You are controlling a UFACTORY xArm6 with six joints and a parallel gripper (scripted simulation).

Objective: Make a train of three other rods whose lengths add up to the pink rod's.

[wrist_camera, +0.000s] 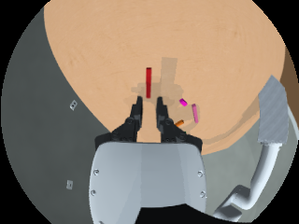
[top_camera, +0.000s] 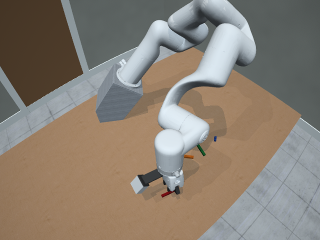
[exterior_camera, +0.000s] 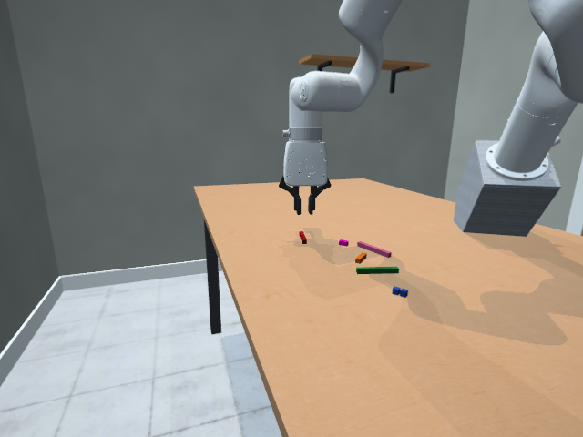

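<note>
Exterior view gives you the best read: gripper [exterior_camera: 303, 209] hangs above the table [exterior_camera: 329, 367], fingers narrowed to a slim gap w/ nothing between them, well clear of the wood. Red rod [exterior_camera: 302, 237] lies flat on the table below the fingertips, untouched. To its right you see the magenta rod [exterior_camera: 342, 242], then the pink rod [exterior_camera: 373, 248] lying at a slant, the orange rod [exterior_camera: 360, 257] just in front of the pink one's left half, and the green rod [exterior_camera: 377, 269] nearer the camera, roughly parallel to the table's front. Two blue rods [exterior_camera: 399, 291] sit side by side, touching or nearly so, just in front of the green rod's right end. None of the rods are joined end to end. Top view: arm covers most of the group; you only get the red rod [top_camera: 166, 194] poking out left of the gripper [top_camera: 173, 191], plus orange [top_camera: 188, 156], green [top_camera: 201, 150] and one blue [top_camera: 215, 138]. Wrist view: red rod [wrist_camera: 149, 82] runs straight ahead, its near end between the fingertips in line of sight. No writing, brand marks or labels legible anywhere; no containers on the table. Grey pedestal [exterior_camera: 475, 207] carries the arm's base at the table's far right.
</note>
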